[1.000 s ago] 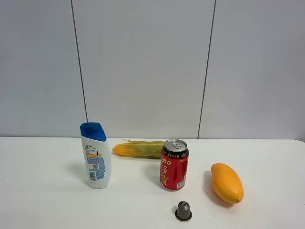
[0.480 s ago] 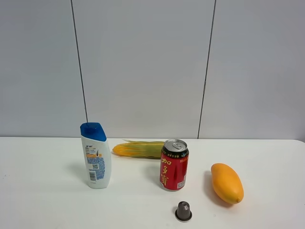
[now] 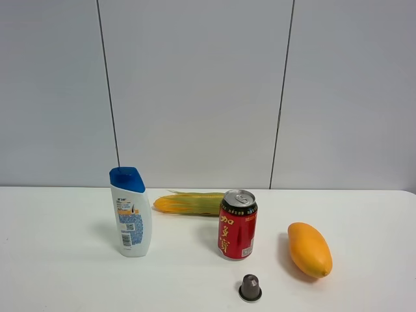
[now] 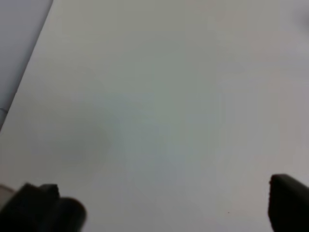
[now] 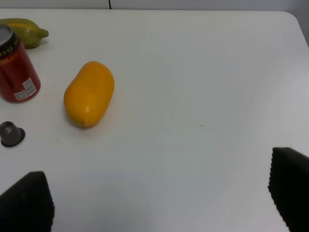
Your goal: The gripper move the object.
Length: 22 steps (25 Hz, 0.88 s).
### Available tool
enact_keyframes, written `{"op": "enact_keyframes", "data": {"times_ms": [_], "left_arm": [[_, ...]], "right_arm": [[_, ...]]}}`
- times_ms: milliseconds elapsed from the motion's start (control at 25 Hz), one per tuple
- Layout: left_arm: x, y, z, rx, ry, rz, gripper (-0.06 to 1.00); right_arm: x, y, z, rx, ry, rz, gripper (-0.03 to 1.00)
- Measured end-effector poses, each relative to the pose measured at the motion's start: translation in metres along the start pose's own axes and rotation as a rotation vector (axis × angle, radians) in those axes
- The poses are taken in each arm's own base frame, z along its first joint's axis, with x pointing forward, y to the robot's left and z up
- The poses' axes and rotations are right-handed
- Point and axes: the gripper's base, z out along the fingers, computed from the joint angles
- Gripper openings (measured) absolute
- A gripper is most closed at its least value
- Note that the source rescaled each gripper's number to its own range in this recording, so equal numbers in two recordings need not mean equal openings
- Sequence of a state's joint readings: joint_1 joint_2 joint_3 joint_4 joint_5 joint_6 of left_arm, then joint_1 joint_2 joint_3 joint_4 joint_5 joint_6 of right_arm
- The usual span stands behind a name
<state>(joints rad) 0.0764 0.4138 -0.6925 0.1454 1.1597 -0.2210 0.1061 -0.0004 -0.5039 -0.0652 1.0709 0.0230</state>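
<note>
Nothing on the table has moved since the earlier frames. Your left gripper [image 4: 159, 208] hangs over bare white table [image 4: 159, 96], fingers spread wide, holding and touching nothing. Your right gripper [image 5: 159, 203] is likewise spread and empty. You see the shampoo bottle [image 3: 130, 212] upright at the left, well apart from the red can [image 3: 237, 225], with the mango [image 3: 309, 249] farther right.

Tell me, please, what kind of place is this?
Probably a lab or test bench, not a home: a bare white table, plain grey wall panels, and unrelated items set out: shampoo bottle, red can, mango.
</note>
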Motion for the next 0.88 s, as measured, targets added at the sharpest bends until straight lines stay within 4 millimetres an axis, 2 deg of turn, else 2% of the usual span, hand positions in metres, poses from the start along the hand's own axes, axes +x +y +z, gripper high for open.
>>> {"op": "enact_keyframes", "data": {"times_ms": [80, 280, 880], "left_arm": [[0.007, 0.002, -0.005, -0.005, 0.004, -0.023, 0.86], [0.016, 0.005, -0.014, -0.001, -0.035, -0.054, 0.98], [0.018, 0.003, -0.016, 0.029, -0.040, 0.028, 0.99]], "right_arm": [[0.000, 0.000, 0.000, 0.000, 0.000, 0.000, 1.00], [0.000, 0.000, 0.000, 0.000, 0.000, 0.000, 1.00], [0.000, 0.000, 0.000, 0.000, 0.000, 0.000, 1.00]]}}
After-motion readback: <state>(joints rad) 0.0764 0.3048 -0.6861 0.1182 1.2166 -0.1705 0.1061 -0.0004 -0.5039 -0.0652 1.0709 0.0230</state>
